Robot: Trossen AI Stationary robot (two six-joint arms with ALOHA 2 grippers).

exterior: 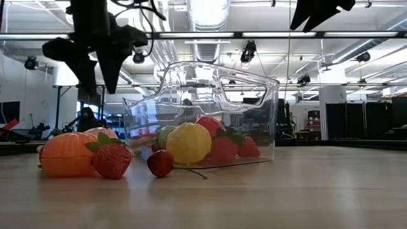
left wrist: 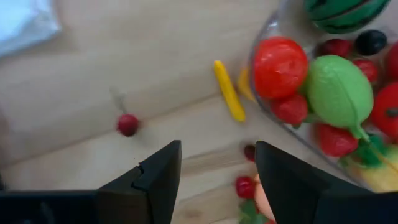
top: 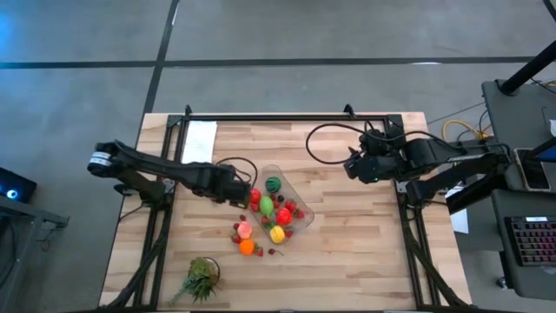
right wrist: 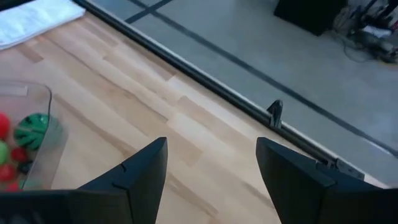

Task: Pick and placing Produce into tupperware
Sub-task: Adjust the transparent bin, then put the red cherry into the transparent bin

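The clear tupperware (top: 309, 219) stands at mid-table, its wall (exterior: 254, 102) see-through, and holds several produce pieces: a tomato (left wrist: 280, 65), a green fruit (left wrist: 339, 90), a watermelon (top: 274, 183) and a yellow lemon (exterior: 188, 142). More produce lies on the table near it: a pink piece (top: 245, 229), an orange one (top: 248, 247), a strawberry (exterior: 113, 159), a cherry (left wrist: 127, 124) and a thin yellow piece (left wrist: 228, 90). My left gripper (top: 246, 193) hovers open and empty above the table at the tupperware's left rim. My right gripper (top: 351, 165) is open and empty, raised at the right.
A leafy green tuft (top: 201, 278) lies near the table's front left. A white sheet of paper (top: 200, 141) lies at the far left. A black frame rail (right wrist: 273, 112) runs along the table's far edge.
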